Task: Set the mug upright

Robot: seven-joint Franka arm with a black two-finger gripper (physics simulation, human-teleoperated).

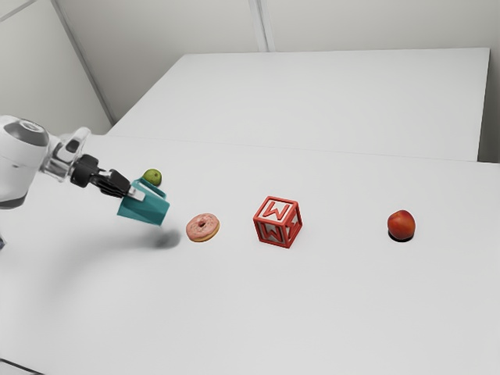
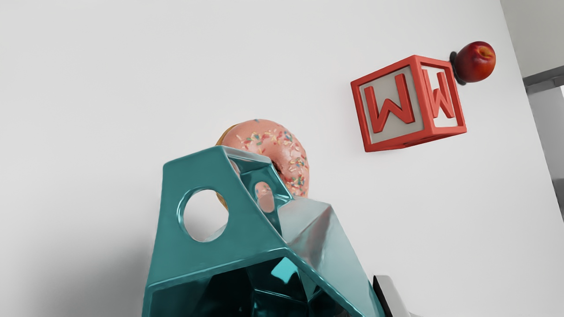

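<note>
Arm: came in from the exterior view's left, its wrist (image 1: 58,158) sloping down toward the exterior view's right.
End effector (image 1: 134,193): clenched on the mug, above the counter (image 1: 312,312); one finger (image 2: 392,295) showed beside the mug, the other was hidden.
Mug (image 1: 145,206): tilted in the air, its shadow apart from it on the counter; partly cut off in the wrist view, its inside too dark to read.
Green fruit (image 1: 152,177): near the mug, partly covered by it in the exterior view.
Donut (image 1: 207,233): partly hidden behind the mug in the wrist view.
Block (image 2: 426,92): beyond the donut.
Red fruit (image 1: 401,224): farthest off, its dark underside unclear.
</note>
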